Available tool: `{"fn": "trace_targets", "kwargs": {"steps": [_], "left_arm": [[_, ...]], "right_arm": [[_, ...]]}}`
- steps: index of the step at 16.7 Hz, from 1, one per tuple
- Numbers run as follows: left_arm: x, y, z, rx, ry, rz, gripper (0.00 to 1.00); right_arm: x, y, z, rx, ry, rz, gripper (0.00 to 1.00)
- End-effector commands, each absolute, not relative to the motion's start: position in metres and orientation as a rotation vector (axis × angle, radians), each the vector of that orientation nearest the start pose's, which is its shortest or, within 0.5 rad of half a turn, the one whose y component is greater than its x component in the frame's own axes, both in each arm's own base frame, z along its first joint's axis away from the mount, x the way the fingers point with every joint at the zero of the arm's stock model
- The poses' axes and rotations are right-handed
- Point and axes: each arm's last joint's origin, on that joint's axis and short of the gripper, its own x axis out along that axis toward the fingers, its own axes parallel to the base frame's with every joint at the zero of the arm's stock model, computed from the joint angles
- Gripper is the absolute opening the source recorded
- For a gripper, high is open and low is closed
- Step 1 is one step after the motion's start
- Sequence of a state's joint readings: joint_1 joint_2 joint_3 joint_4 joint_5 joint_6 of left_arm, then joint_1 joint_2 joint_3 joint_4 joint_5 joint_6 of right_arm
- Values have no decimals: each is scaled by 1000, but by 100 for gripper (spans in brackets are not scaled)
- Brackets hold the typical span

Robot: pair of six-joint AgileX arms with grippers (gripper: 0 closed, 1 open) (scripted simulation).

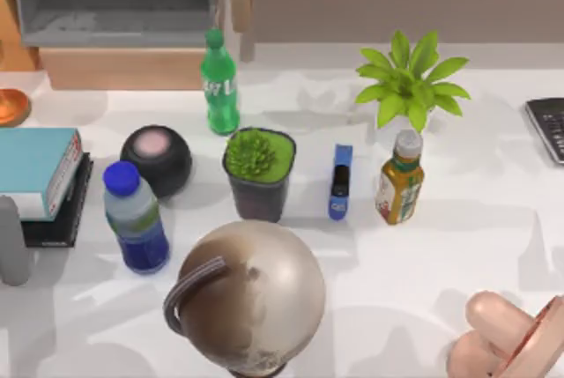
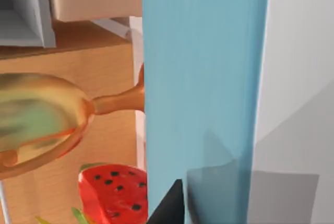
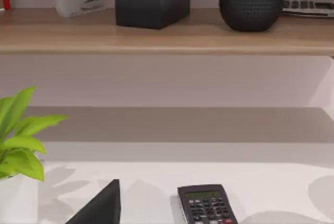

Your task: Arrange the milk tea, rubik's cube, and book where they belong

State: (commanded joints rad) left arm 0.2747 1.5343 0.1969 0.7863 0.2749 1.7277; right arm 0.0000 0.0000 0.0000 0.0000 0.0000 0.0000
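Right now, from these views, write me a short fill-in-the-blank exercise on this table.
1. The teal book lies on top of a thin ____ book.
2. The green soda bottle stands behind the ____ potted succulent.
3. The bottle with the blue cap stands to the ____ of the globe.

Missing words: black; dark; left

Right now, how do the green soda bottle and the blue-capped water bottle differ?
The green soda bottle is slim, green all over with a green cap, and stands near the back; the blue-capped water bottle is wider, clear on top, dark blue below, and stands nearer the front-left, beside the thick teal-blue book. Both stand upright, capped.
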Motion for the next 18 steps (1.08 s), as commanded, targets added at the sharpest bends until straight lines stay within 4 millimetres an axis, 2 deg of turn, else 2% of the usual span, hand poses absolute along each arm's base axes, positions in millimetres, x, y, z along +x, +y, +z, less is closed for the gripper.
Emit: {"fn": "trace_targets", "kwargs": {"steps": [1,7,16,18], "left_arm": [[211,50,92,1541,366,-415,0],[213,41,92,1554,339,-437,0],[213,50,85,1524,388,-436,0],[213,50,85,1524,388,-436,15]], "right_arm": [[106,-1,160,0,0,0,100],[106,-1,160,0,0,0,100],[106,-1,160,0,0,0,100],[106,-1,160,0,0,0,100]]}}
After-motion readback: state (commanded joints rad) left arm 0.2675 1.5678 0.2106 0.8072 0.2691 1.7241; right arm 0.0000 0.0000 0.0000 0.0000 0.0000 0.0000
